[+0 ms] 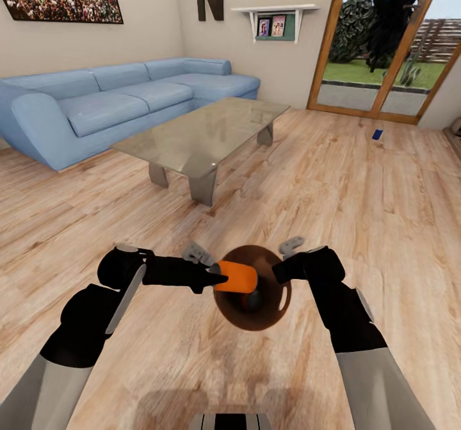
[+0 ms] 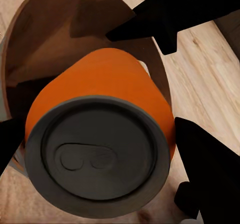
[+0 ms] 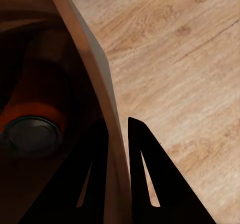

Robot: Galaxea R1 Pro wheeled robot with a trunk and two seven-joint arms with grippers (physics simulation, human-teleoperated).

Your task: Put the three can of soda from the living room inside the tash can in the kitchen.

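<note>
**Orange can hanging over the bin, right hand pinching the rim**

Low in the middle of the head view, the left gripper has its black fingers clamped on either side of an orange soda can, lying sideways right over the open mouth of the trash bin. In the left wrist view the can's grey top with its pull tab faces the camera, with the bin's brown inside behind it.

The right gripper is pinching the bin's wall: in the right wrist view one finger sits inside the bin and one outside, nearly pressed together with only the thin rim between them. Down inside the bin there's already another orange can, grey end showing.

A small dark blue can sits on the wood floor at the right of the frame, near the glass doors. The blue sofa and low table fill the upper left.
</note>
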